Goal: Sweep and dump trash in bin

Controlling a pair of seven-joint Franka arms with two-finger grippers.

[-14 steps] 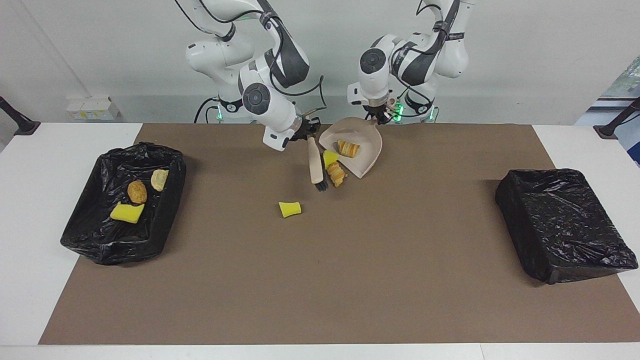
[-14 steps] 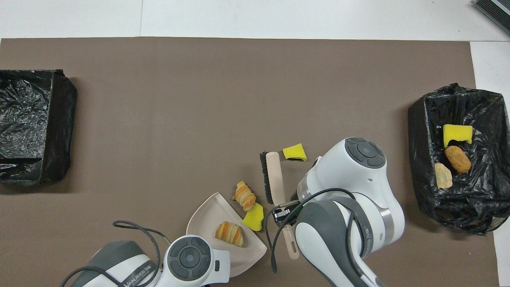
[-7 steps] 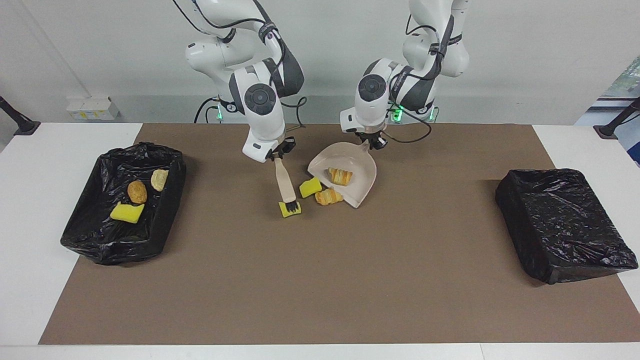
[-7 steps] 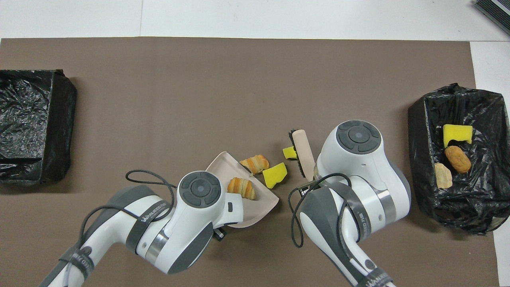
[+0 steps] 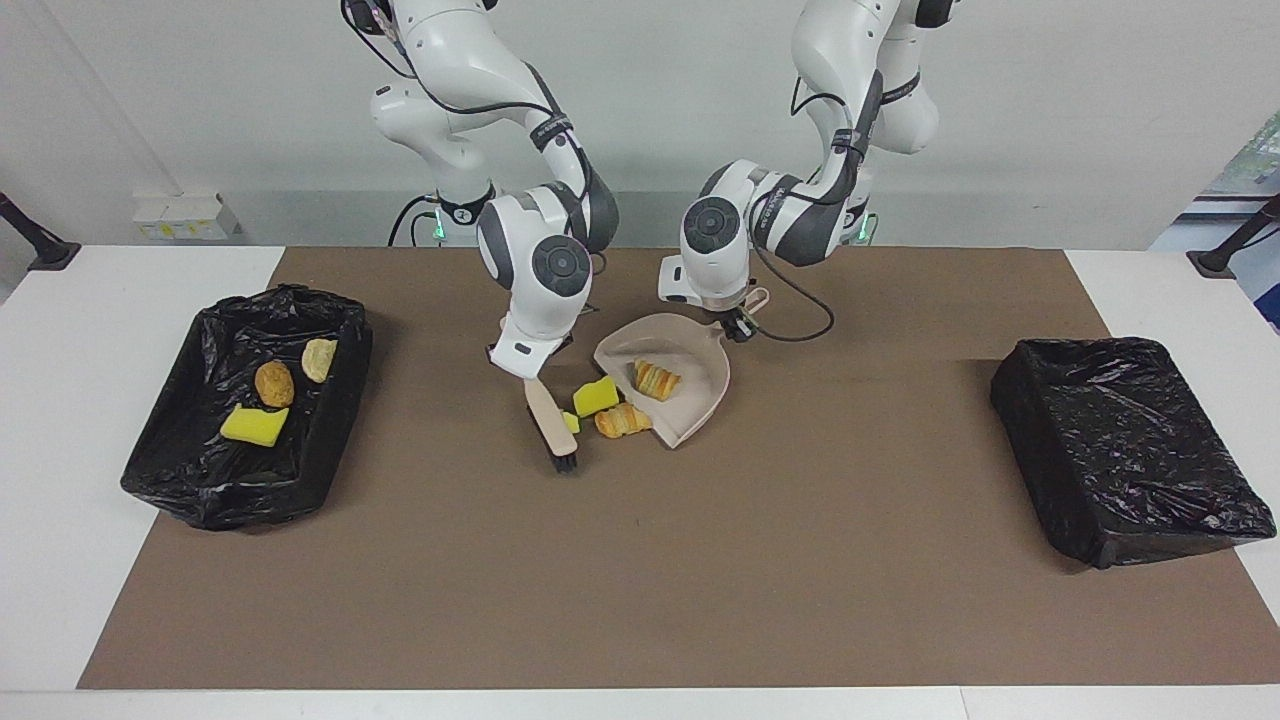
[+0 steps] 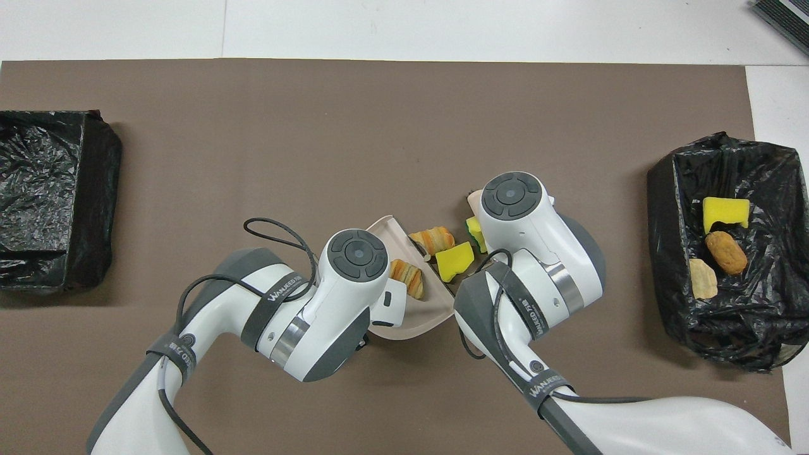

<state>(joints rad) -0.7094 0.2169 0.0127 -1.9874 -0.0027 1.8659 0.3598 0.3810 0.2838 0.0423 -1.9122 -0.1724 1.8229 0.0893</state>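
My right gripper (image 5: 541, 361) is shut on the handle of the beige brush (image 5: 549, 421), whose black bristles (image 5: 564, 463) rest on the mat. My left gripper (image 5: 737, 323) is shut on the handle of the beige dustpan (image 5: 690, 408). One pastry piece (image 5: 655, 380) lies in the pan. At its lip lie another pastry piece (image 5: 622, 420) and a yellow sponge bit (image 5: 595, 396). A smaller sponge bit (image 5: 570, 423) sits against the brush. In the overhead view both grippers are hidden under the arms; the dustpan (image 6: 381, 229) and sponge bit (image 6: 456, 261) show between them.
A black-lined bin (image 5: 330, 440) at the right arm's end of the table holds a yellow sponge (image 5: 254, 425), a brown bread piece (image 5: 273, 383) and a tan piece (image 5: 319, 358). Another black-lined bin (image 5: 1120, 440) stands at the left arm's end.
Both arms have reached farther out over the mat. The small sponge bit has stayed in about the same place, and the dustpan has slid away from the robots with the scraps at its lip.
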